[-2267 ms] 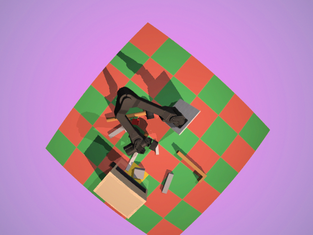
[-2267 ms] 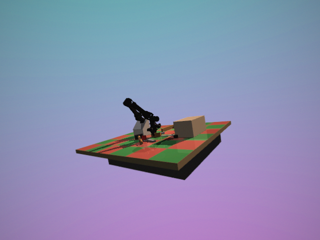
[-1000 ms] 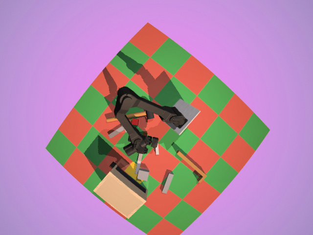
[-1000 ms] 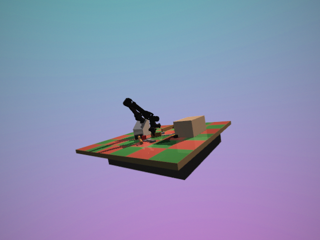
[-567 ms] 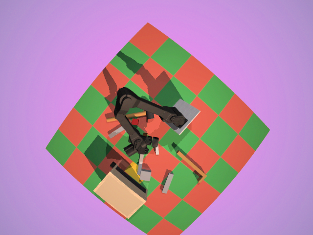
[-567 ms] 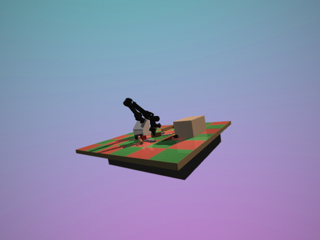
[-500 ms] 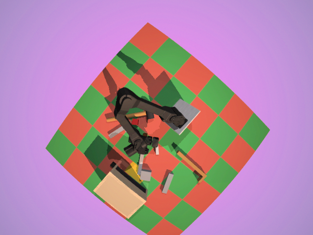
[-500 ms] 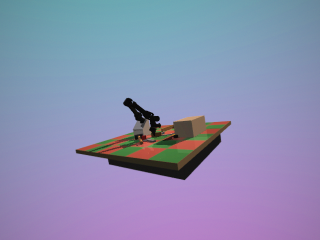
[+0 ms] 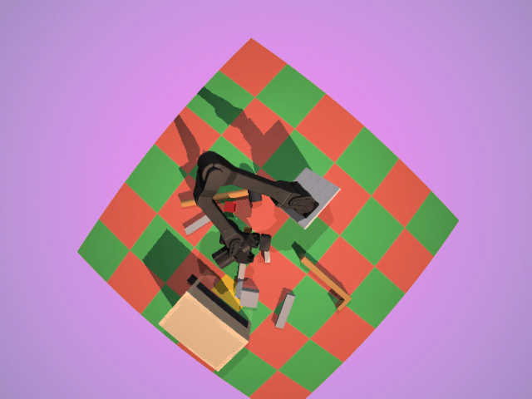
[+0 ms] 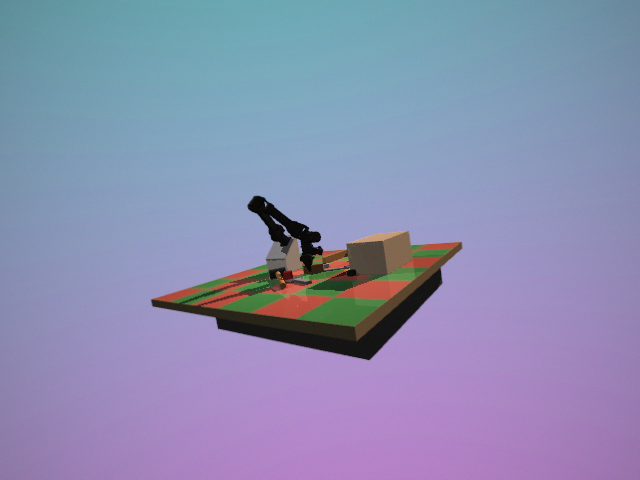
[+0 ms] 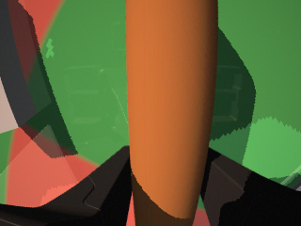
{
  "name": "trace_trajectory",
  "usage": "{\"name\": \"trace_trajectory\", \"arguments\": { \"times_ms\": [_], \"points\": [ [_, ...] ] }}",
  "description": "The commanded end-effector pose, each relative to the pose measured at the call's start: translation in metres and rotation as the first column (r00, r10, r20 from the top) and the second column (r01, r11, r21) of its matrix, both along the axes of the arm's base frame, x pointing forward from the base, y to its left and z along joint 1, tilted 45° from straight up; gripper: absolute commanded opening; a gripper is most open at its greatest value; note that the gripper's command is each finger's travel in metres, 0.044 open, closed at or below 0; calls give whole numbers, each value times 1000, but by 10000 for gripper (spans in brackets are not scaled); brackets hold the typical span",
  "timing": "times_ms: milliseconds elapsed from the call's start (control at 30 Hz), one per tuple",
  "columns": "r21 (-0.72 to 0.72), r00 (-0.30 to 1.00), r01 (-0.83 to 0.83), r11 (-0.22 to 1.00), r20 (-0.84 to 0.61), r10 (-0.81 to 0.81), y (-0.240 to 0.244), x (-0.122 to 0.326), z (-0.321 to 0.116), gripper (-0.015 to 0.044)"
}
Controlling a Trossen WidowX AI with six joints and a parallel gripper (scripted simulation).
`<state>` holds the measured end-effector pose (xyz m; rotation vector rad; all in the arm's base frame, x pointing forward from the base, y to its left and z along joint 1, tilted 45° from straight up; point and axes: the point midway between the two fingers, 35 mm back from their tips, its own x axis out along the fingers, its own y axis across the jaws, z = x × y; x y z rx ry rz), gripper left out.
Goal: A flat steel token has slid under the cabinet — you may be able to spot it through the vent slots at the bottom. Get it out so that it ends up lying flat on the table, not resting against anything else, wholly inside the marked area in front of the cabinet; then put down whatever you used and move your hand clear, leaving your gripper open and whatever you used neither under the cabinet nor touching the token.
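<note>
My gripper point(image 9: 243, 256) point(image 10: 308, 267) point(image 11: 164, 153) is shut on the orange handle point(image 11: 171, 94) of a tool. In the top view the tool's pale shaft point(image 9: 241, 273) runs from below the gripper toward the cabinet and meets a grey block-like head point(image 9: 248, 298). The head is beside the right end of the yellow marked area point(image 9: 230, 292); whether it touches the table I cannot tell. The tan cabinet point(image 9: 204, 330) point(image 10: 368, 258) stands behind that area, with a dark strip point(image 9: 221, 303) along its front. I cannot make out the token in any view.
A grey bar point(image 9: 284, 311) and an orange L-shaped stick point(image 9: 324, 278) lie to the right. An orange rod point(image 9: 193, 201), a pale bar point(image 9: 196, 224) and a red cube point(image 9: 230, 206) lie near the arm. A grey slab point(image 9: 320, 189) is at the arm's base.
</note>
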<state>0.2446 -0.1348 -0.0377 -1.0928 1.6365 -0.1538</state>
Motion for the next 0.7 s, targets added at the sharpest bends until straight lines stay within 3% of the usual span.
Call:
{"name": "trace_trajectory", "arguments": {
  "times_ms": [0,667],
  "points": [
    [6,1000,-14,1000,-4,14,5,2,-2,0],
    [7,1000,-14,1000,-4,14,13,4,-11,0]
  ]
}}
